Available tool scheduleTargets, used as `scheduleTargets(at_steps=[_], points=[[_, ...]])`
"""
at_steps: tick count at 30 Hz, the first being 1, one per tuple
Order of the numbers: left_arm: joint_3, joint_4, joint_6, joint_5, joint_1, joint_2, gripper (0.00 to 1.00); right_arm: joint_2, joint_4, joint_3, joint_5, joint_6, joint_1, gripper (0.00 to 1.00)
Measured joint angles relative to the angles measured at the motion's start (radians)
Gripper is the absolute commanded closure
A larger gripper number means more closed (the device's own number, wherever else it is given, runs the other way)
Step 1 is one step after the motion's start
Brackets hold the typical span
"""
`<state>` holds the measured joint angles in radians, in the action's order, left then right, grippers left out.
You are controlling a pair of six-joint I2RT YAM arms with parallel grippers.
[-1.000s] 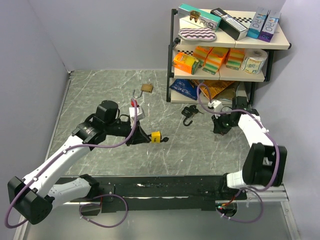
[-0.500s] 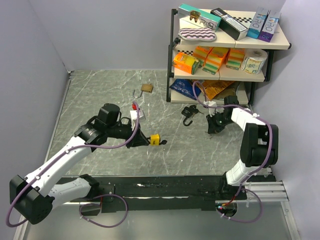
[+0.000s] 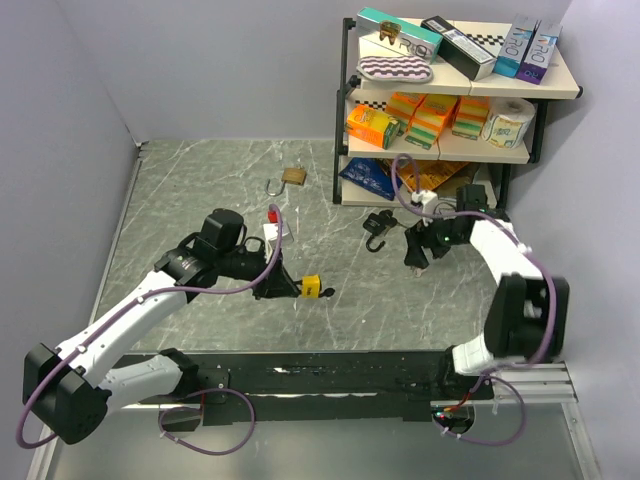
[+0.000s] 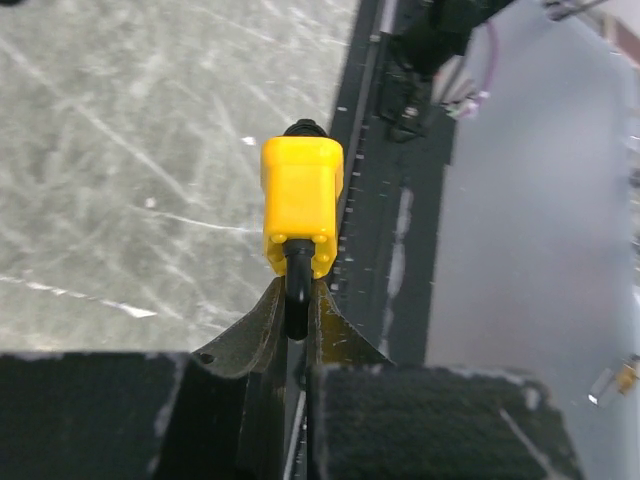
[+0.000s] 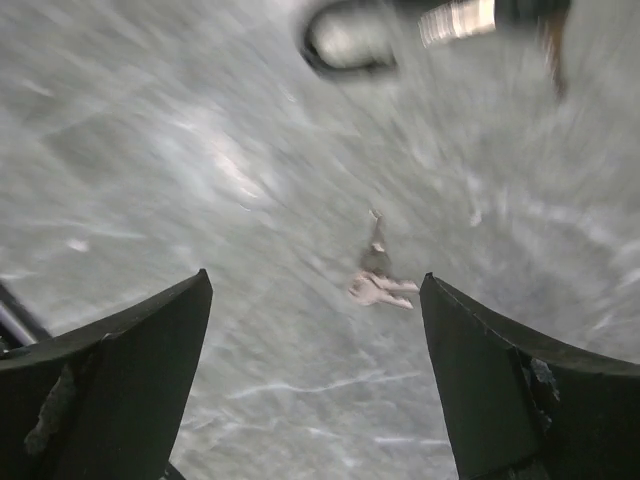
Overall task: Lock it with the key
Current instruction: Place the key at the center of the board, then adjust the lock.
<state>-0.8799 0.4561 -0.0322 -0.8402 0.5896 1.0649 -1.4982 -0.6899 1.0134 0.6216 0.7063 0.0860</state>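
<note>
My left gripper (image 3: 287, 288) is shut on the black shackle of a yellow padlock (image 3: 311, 288), held well above the marble table. In the left wrist view the padlock (image 4: 300, 208) points away from my left gripper (image 4: 296, 300), with a small dark piece at its far end. My right gripper (image 3: 414, 257) hangs open over the table to the right. In its own view, which is blurred, a small pale key (image 5: 381, 284) is falling toward the table between and beyond the fingers of my right gripper (image 5: 315, 279). Nothing is held there.
A black padlock (image 3: 377, 226) lies left of the right gripper; its shackle (image 5: 343, 45) shows at the top of the right wrist view. A brass padlock (image 3: 292, 176) and a red-and-white item (image 3: 273, 222) lie farther back. A stocked shelf (image 3: 450, 95) stands at the back right.
The right gripper has gone from shut to wide open and has swung left toward the black padlock. The left arm has shifted slightly with the yellow padlock still in its grip.
</note>
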Motion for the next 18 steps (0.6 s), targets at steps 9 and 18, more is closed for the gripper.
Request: scheduleTargets(at_steps=[9,18], points=[[-0.007,-0.006,0.075,-0.184,0.0,0.0,0.99,0.509,-0.049,-0.002,0.298,0.072,-0.226,0.01],[-0.142,0.108,-0.016,-0.278,0.061,0.051,0.99,0.721,-0.041,-0.064,0.307,0.209,-0.561,0.01]])
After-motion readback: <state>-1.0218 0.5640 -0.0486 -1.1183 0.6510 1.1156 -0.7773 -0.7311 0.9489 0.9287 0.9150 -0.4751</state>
